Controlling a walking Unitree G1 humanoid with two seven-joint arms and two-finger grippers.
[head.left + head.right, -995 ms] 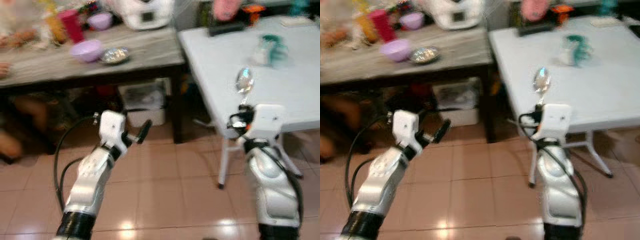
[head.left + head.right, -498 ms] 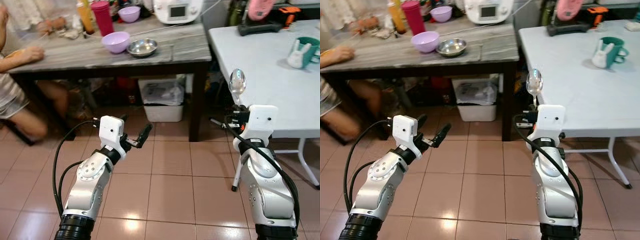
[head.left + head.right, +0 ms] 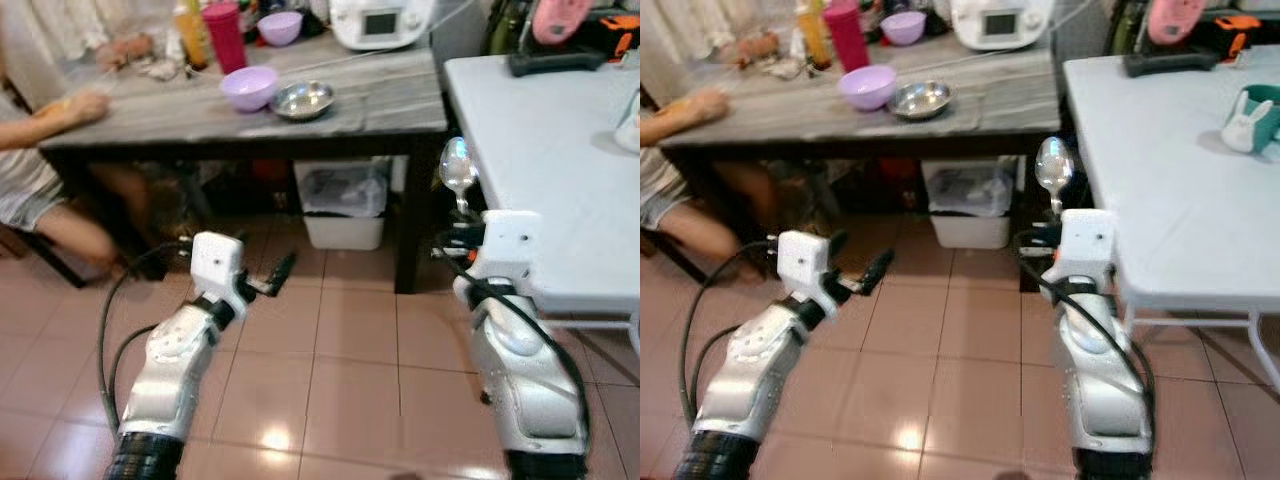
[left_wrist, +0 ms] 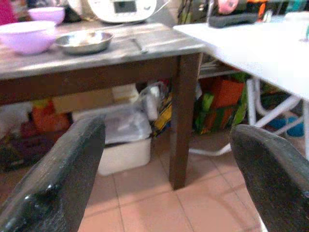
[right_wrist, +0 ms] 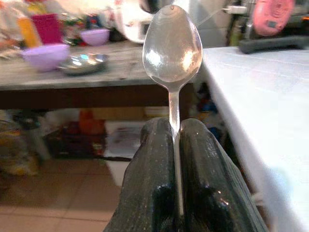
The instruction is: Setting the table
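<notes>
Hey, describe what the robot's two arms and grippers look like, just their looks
Both arms are glossy silver with rounded shells, ending in a black cuff near the body. Each wrist carries a boxy white housing. Black cables loop along the left arm and curl around the right arm. The left gripper and right gripper each have two long, matte black fingers with a slightly rough surface.

You have a shiny silver spoon (image 5: 172,48) pinched between black fingers (image 5: 154,179), beside a plain white table (image 3: 1180,170). The other table (image 3: 970,100) has a grey streaked top on dark brown legs, carrying a lilac bowl (image 3: 868,86) and a steel dish (image 3: 920,98). Underfoot the floor (image 3: 960,340) is salmon-pink tile with dark grout lines.
</notes>
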